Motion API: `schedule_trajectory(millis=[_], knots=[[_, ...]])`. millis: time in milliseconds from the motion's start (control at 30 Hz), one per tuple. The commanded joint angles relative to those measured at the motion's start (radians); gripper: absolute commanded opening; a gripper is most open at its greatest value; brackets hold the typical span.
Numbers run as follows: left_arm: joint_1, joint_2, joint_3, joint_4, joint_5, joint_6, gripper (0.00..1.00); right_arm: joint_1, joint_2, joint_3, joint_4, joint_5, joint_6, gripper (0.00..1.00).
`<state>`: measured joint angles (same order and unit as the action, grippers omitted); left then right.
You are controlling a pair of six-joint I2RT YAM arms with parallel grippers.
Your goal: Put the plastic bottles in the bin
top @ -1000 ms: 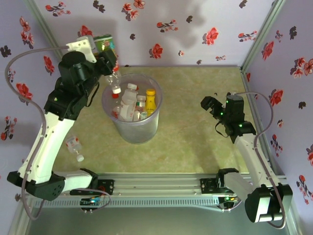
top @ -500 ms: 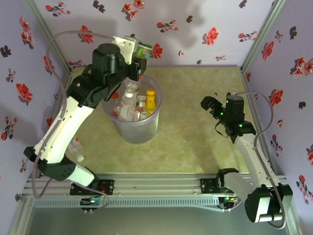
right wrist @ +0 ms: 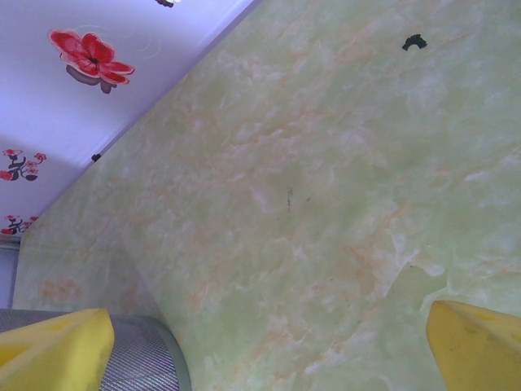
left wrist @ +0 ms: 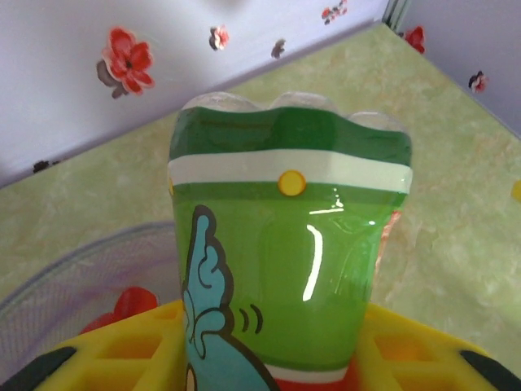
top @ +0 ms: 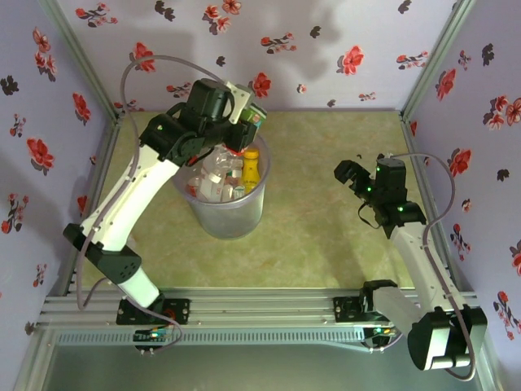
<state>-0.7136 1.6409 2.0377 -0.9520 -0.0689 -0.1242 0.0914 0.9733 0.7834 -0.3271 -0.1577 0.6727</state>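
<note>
Walled on three sides in lilac paper (top: pixel 374 32) strewn with red and dark flowers. Framed at the far corners by grey metal posts (top: pixel 435 61). Floored with a pale green marbled surface (top: pixel 309 236), edged nearest by aluminium rails (top: pixel 260 305).

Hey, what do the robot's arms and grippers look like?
The left arm and right arm have white links, black joints and a looping grey cable each. Fingers are yellow; the right gripper is black with green lights.
</note>
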Motion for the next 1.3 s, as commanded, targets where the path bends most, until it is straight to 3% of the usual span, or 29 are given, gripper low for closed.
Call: schedule_trajectory(millis=[0, 733, 800, 900, 1000, 1267], knots=[[-0.003, -0.010, -0.027, -0.056, 0.040, -0.028, 0.00, -0.007, -0.001, 0.008, 0.006, 0.003, 0.001, 0.99], [0.042, -0.081, -0.285, -0.053, 0.062, -0.147, 0.00, -0.007, 0.017, -0.001, 0.029, -0.009, 0.019, 0.99], [0.046, -0.080, -0.289, -0.047, 0.071, -0.150, 0.05, -0.007, 0.019, -0.001, 0.028, -0.009, 0.019, 0.99], [0.048, -0.080, -0.279, -0.047, 0.081, -0.151, 0.30, -0.007, 0.016, 0.000, 0.028, -0.010, 0.020, 0.99], [0.048, -0.080, -0.262, -0.045, 0.088, -0.146, 0.47, -0.007, 0.019, -0.001, 0.030, -0.011, 0.021, 0.99], [0.049, -0.088, -0.218, -0.060, 0.100, -0.152, 0.58, -0.007, 0.021, -0.006, 0.043, -0.019, 0.032, 0.99]])
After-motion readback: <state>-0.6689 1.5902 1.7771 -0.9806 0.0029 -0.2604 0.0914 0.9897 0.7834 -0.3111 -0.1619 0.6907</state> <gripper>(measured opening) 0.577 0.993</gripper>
